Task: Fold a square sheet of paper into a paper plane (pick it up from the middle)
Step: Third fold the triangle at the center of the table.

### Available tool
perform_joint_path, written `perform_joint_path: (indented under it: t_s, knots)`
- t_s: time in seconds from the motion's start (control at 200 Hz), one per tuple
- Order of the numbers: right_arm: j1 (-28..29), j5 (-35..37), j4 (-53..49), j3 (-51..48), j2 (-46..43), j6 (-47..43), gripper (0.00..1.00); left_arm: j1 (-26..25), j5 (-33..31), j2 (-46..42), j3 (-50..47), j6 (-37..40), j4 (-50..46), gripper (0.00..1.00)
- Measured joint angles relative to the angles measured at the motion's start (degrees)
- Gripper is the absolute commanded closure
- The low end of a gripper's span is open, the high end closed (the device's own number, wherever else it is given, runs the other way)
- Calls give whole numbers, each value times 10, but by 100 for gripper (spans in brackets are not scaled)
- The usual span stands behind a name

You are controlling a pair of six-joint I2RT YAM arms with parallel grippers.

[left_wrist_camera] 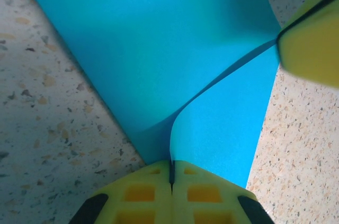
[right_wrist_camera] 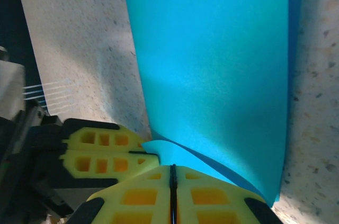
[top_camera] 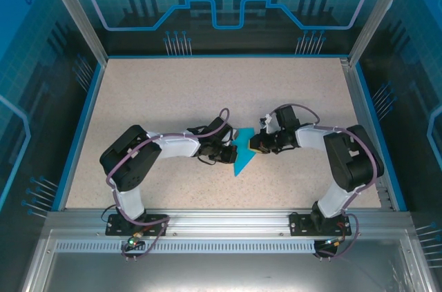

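Near the middle of the table, the two arms are meeting over the square sheet of paper, which is sitting between them as a narrowed blue shape tapering to a point at its near end. The left end effector is pinching one edge of it with its jaws closed flat together. The right end effector is clamping the opposite edge the same way, jaws shut with paper between them. From the left wrist view, one flap is curling over another layer along a soft diagonal line, not pressed down. Judging by this, the folding is running about midway: the sheet is already doubled and pointed, but crisp creases and wings are yet to be made. Whether the paper is lifting clear of the table I cannot tell.
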Motion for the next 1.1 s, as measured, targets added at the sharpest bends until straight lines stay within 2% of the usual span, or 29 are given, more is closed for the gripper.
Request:
perform_joint_path:
  t_s: [0.12,0.25,0.305,0.45,0.59,0.7,0.92,1.1]
  knots:
    - [1,-1,0,0,24,-8,91,0,0,0,3,0,-8,92]
    - [0,5,-5,1,43,-14,93,0,-2,-1,4,-1,-16,82]
    - [1,9,-3,0,43,-12,93,0,-6,-6,4,-3,-22,73]
    - [3,15,42,-26,32,28,93,-1,-33,-46,2,-19,-63,63]
    - [16,46,88,-54,11,71,93,-1,-40,-113,-1,-47,-79,68]
    - [29,76,95,-64,-5,95,92,-1,-13,-136,3,-71,-68,75]
    - [36,90,88,-71,-17,113,92,-40,33,-50,51,-112,-47,88]
    - [36,90,84,-70,-18,113,92,-55,35,0,49,-147,-27,90]
